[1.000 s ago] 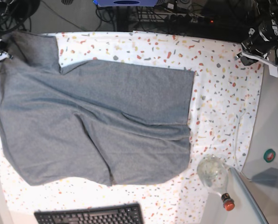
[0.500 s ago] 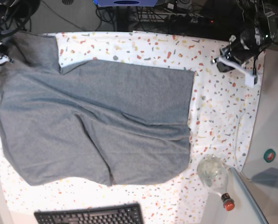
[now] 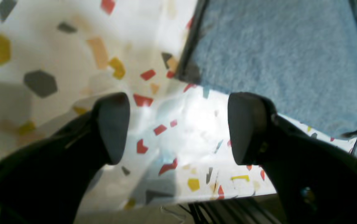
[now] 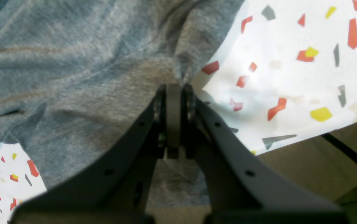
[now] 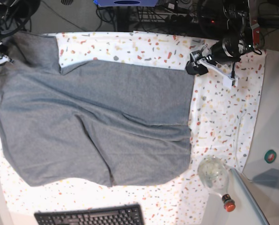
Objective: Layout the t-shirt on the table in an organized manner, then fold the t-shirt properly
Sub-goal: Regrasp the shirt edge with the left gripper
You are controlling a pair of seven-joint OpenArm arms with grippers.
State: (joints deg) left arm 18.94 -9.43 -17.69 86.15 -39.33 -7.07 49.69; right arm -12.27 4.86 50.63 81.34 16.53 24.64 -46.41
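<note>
T-shirt (image 3: 284,53): left wrist view. Grey knit filling upper right, corner edge lying on table (image 3: 72,37). Left gripper (image 3: 178,127) above speckled cloth just beside that corner; jaws spread wide, holding nothing, touching nothing seen. Likely poised to take the corner.

Right wrist view. T-shirt (image 4: 72,62) bunched and creased toward right gripper (image 4: 173,93); jaws clenched, fabric edge seemingly pinched between them, exact contact hidden. Likely held to anchor or pull one end flat.

Base view. T-shirt (image 5: 92,117) spread over most of table (image 5: 223,122), diagonal creases in middle, lower edge uneven; layout judged unfinished. Left gripper (image 5: 195,65) at upper right corner of shirt. Right gripper at far left edge, mostly out of frame.
</note>
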